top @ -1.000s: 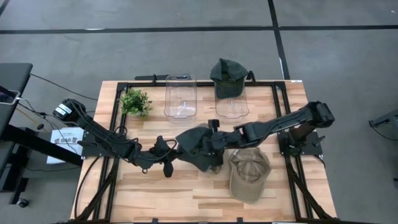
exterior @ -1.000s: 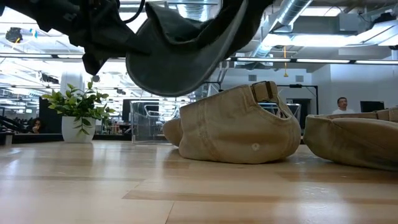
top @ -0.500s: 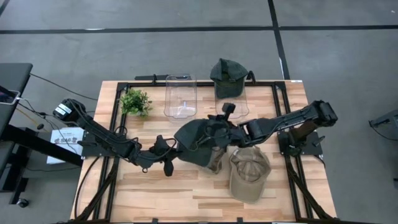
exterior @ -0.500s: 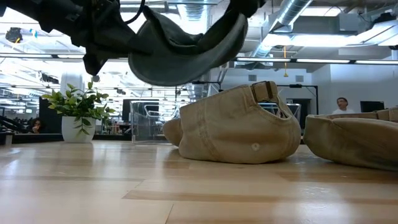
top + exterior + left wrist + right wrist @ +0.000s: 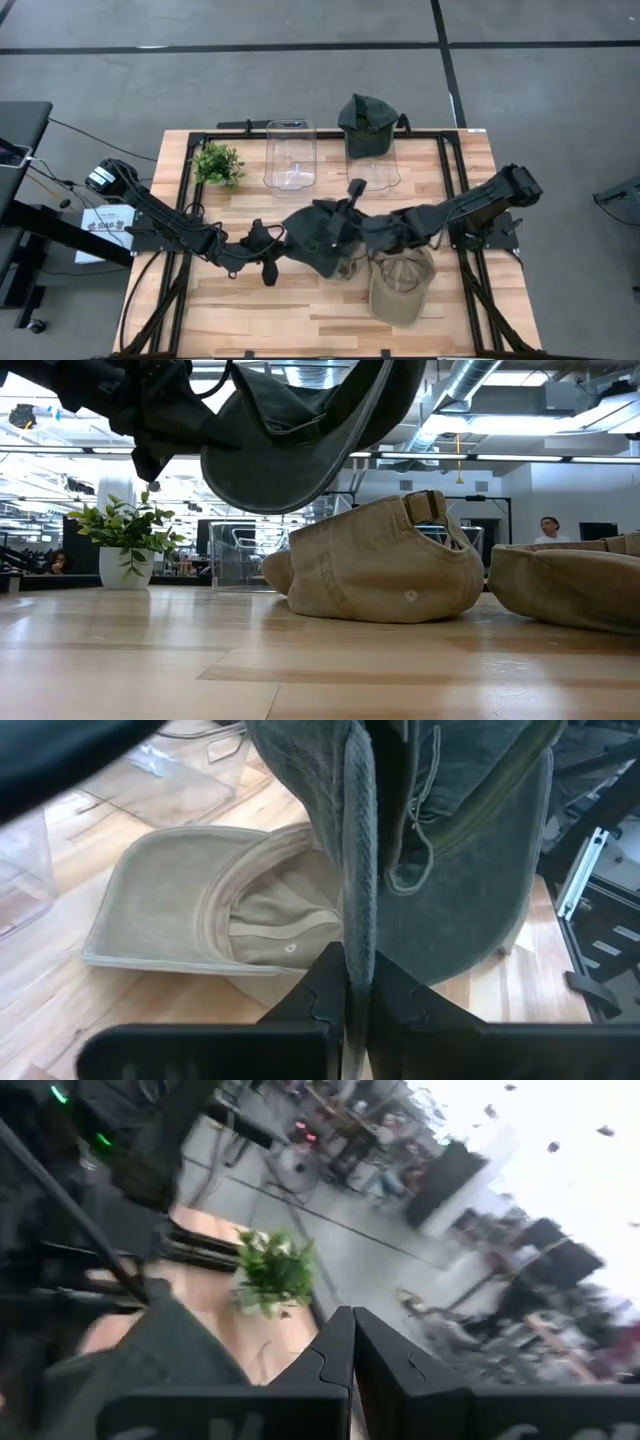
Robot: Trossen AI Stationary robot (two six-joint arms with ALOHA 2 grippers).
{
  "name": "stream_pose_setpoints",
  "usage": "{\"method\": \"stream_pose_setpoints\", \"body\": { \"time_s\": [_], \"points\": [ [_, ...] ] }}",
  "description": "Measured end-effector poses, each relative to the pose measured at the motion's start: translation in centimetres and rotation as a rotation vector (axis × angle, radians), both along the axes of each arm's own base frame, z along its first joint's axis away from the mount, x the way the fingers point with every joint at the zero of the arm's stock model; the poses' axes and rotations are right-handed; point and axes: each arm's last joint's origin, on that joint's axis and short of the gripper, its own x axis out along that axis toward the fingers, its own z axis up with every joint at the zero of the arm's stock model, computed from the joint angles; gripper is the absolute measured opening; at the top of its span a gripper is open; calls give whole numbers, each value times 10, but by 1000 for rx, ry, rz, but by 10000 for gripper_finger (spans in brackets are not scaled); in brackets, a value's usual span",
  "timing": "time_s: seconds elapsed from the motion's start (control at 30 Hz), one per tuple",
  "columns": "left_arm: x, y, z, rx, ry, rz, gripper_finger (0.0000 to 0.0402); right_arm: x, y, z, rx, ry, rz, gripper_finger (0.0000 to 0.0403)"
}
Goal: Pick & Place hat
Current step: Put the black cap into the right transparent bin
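Counted four hats in all: two dark green, two tan. Found one dark green hat [image 5: 320, 238] lifted off the table [image 5: 250, 310] near its middle, hanging between the two arms, clear of the wood in the low view. Found the second dark green hat [image 5: 365, 115] sitting on top of a clear container at the back edge.

Saw one tan hat [image 5: 402, 285] lying on the table toward the right front. Saw the other tan hat [image 5: 350, 264] just beside it, partly hidden under the raised hat, with its brim and inner band showing in the left wrist view.

Noted the left gripper [image 5: 357, 1000] pinched narrow on the edge of the raised dark green hat, cloth running up from between its fingers. Noted the right gripper [image 5: 352, 1345] at mid-table beside the same hat, fingers pressed fully together, with nothing seen between them; could not tell whether any cloth was caught there.

Counted two clear containers [image 5: 290, 155], side by side at the back. Counted one potted plant [image 5: 218, 163], left of them. Made out at least two people far off in the room behind.
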Motion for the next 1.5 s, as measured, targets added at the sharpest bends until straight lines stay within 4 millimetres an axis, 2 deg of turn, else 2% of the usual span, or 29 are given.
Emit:
{"method": "stream_pose_setpoints", "body": {
  "time_s": [0.2,0.37,0.5,0.73,0.87,0.97,1.1,1.3,1.5],
  "points": [
    [-1,-2,0,-15,-1,-28,15,39,-3,-55,-178,119,-170,0],
    [-2,-6,0,-16,-1,-42,15,51,-20,-78,-338,255,-360,0],
    [-3,-7,1,-15,-4,-41,15,52,-42,-75,-389,312,-511,0],
    [-3,-6,1,-15,-12,-27,15,40,-72,-43,-354,265,-646,0],
    [-3,-6,1,-18,-9,-37,15,32,-79,-27,-322,215,-674,0],
    [-3,-7,1,-17,-3,-48,15,27,-73,-18,-297,172,-647,0],
    [-3,-8,0,-17,5,-67,15,21,-53,-10,-277,128,-540,0],
    [-3,-7,0,-13,2,-58,15,14,-20,-9,-277,109,-446,0],
    [-3,-7,0,-12,0,-52,15,12,0,-7,-197,14,-296,0]
  ]
}}
